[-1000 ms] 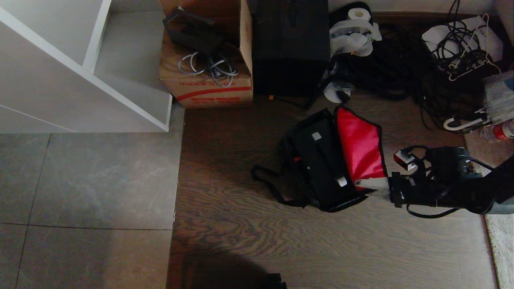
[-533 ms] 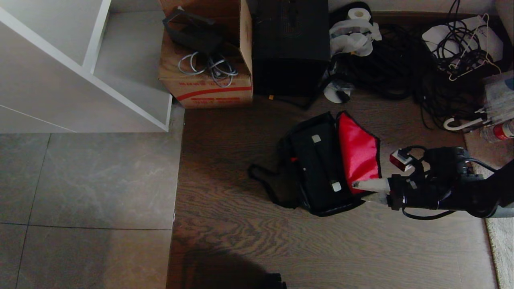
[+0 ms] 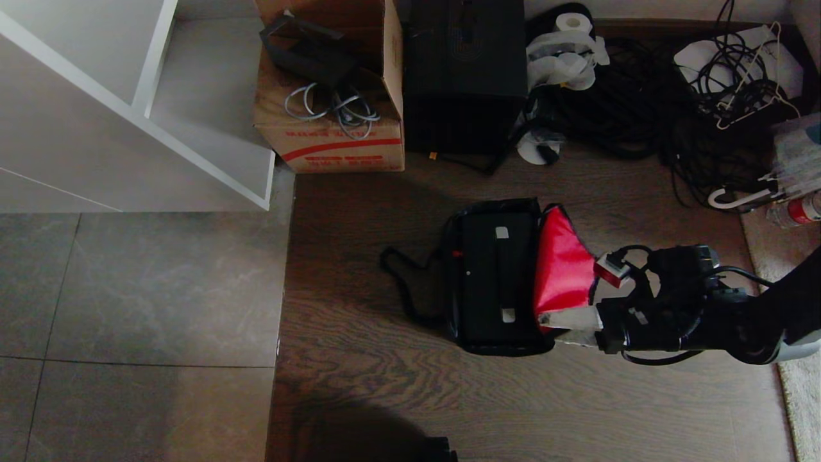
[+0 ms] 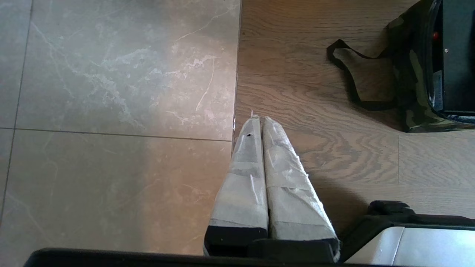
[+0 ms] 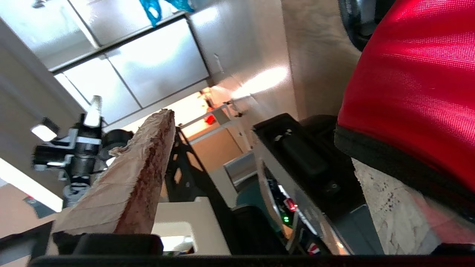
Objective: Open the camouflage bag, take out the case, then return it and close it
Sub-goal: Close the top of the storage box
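The bag (image 3: 497, 282) lies open with the case (image 3: 497, 279) inside. The right gripper (image 3: 567, 327), wide open and empty, touches the red lid (image 3: 561, 273); next, close the lid over the case.

Brown cardboard box (image 3: 330, 138) beside tall black box (image 3: 464, 70) — tangled black cables (image 3: 641, 109), white shelving (image 3: 128, 115).

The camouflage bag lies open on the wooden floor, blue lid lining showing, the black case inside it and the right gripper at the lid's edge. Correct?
Not quite: the camouflage bag's lid lining is red, not blue, as the head view shows. The case inside it and the right gripper at the lid's edge stand.
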You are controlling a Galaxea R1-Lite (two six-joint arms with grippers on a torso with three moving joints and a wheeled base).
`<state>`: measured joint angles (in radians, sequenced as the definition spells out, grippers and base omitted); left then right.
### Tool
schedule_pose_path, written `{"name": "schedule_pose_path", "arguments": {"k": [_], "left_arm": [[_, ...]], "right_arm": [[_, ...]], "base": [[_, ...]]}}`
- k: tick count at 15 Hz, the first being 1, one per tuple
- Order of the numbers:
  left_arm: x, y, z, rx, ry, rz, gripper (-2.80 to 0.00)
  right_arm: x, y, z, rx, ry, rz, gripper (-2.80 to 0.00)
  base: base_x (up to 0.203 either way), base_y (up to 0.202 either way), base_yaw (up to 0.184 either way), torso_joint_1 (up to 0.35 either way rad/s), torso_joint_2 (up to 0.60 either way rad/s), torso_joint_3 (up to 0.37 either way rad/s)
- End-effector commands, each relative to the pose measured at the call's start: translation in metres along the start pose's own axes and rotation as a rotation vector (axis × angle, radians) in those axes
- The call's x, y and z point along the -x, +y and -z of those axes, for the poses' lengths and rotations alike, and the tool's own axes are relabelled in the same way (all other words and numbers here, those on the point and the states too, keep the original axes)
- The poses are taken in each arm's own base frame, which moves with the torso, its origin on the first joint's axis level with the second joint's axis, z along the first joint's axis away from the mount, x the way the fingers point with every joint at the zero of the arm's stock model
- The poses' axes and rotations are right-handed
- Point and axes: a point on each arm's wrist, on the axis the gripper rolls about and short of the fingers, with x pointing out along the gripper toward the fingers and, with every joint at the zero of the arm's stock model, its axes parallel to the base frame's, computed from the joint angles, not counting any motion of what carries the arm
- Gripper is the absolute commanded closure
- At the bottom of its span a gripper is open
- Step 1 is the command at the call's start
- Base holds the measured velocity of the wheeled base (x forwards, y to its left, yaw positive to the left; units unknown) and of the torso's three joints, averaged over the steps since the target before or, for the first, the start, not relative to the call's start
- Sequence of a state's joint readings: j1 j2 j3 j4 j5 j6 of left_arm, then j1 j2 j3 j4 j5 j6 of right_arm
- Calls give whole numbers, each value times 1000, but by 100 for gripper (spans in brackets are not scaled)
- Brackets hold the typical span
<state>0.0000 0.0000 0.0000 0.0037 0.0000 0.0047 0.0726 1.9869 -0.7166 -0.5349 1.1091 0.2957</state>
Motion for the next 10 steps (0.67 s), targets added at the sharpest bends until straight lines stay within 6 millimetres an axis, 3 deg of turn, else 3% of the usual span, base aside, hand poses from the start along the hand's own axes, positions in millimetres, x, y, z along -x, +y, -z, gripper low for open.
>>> {"name": "schedule_pose_path", "arguments": {"k": [1,10], "left_arm": [[0,0,0,0,0,0,0],[0,0,0,0,0,0,0]], "right_arm": [[-2,-5,-2,8,-10,28,-280],[3,-11,-21,96,-136,195,-280]], "base": [[0,0,0,0,0,0],[0,0,0,0,0,0]]}}
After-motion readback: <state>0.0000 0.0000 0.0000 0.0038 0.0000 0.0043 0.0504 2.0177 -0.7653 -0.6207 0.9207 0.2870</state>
